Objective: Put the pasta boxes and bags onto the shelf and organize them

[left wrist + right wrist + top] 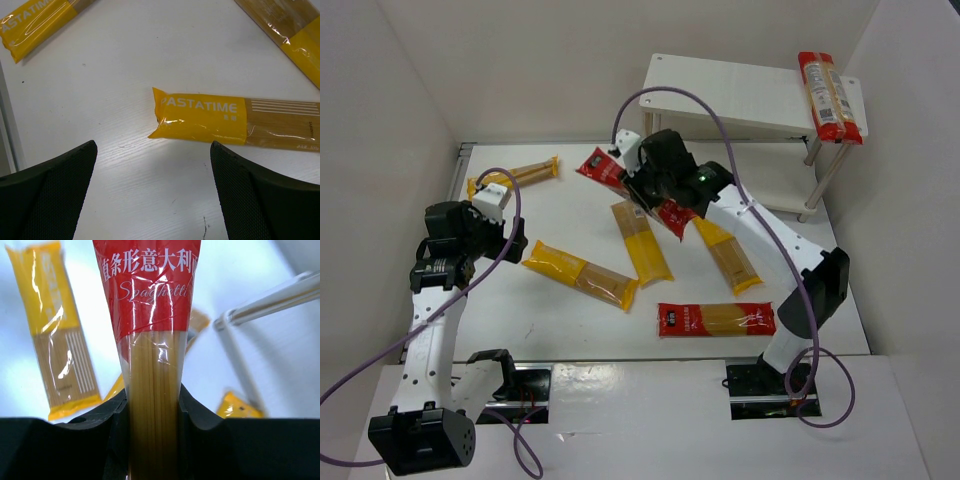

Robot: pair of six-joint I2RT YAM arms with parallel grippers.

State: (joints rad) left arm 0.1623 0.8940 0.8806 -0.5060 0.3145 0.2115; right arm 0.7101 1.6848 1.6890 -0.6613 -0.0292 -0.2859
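Observation:
My right gripper (645, 195) (153, 410) is shut on the clear middle of a red-ended spaghetti packet (600, 168) (150, 290), in front of the white two-tier shelf (720, 90). Another red-ended packet (830, 95) lies on the shelf's top board at its right end. On the table lie yellow packets (580, 275), (640, 240), (728, 255), (520, 175) and a red-ended one (715, 320). My left gripper (512, 243) (153, 147) stands open over bare table, just short of the end of a yellow packet (200, 120).
White walls (380, 150) close in the table on the left, back and right. A shelf leg (270, 302) stands close to the right of the held packet. The purple cable (720, 130) loops over the right arm near the shelf's front.

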